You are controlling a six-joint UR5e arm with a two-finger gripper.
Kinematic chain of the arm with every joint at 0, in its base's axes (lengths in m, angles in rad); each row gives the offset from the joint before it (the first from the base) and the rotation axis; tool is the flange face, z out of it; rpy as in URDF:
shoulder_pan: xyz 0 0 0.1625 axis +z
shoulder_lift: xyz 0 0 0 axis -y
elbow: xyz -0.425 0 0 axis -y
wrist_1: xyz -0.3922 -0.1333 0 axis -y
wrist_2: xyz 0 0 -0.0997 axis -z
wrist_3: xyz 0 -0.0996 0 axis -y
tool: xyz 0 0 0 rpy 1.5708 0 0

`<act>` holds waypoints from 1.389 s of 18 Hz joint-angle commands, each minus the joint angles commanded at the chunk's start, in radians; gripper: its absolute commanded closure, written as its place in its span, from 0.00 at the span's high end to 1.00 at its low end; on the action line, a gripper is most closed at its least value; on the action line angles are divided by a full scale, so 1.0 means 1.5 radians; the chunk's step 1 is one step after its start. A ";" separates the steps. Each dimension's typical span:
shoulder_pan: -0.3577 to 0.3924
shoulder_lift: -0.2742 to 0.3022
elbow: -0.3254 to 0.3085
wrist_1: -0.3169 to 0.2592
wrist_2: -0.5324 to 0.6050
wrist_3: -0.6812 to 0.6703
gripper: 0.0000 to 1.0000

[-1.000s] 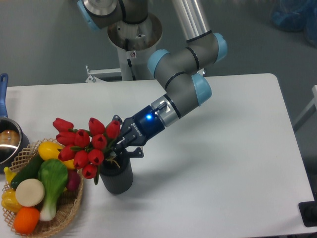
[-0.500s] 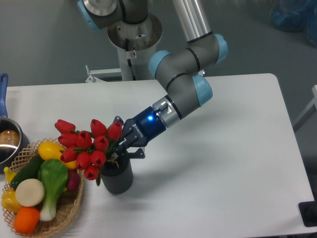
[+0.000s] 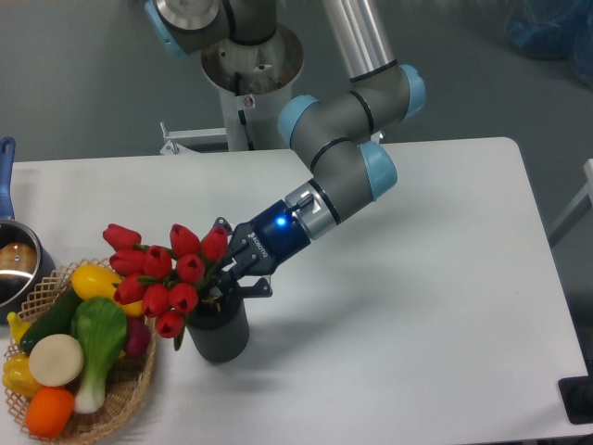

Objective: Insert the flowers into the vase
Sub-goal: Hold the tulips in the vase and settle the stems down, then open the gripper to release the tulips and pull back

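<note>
My two-finger gripper (image 3: 225,283) is clamped on the stems of the bunch of red tulip buds with green leaves (image 3: 162,275), directly above the mouth of the dark grey ribbed cylindrical vase (image 3: 218,334). Stem ends appear inside the rim; heads lean left toward the woven wicker basket (image 3: 120,408). Judged light, top-heavy, pliable; stems are the correct hold.

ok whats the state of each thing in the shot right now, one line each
flowers: tilted left, stems reaching down into the vase mouth, buds hanging over the basket edge
vase: upright on the table, flower stems in it
gripper: right over the vase rim at the stems; cannot tell if it grips them
basket: upright, full of toy vegetables
pot: upright at the left edge, no lid on
</note>
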 joint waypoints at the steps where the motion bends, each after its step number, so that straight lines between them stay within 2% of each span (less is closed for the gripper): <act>1: 0.000 -0.001 0.000 0.000 0.000 0.000 0.32; 10: 0.003 -0.001 0.000 0.000 -0.001 0.013 0.53; 11: 0.005 -0.001 0.000 0.001 -0.001 0.018 0.61; 13: 0.013 -0.001 0.000 0.001 -0.001 0.039 0.83; 14: 0.018 0.000 0.000 0.001 -0.001 0.045 0.99; 21: 0.055 0.013 0.020 0.001 0.034 0.044 1.00; 25: 0.065 0.039 0.075 0.000 0.204 0.043 1.00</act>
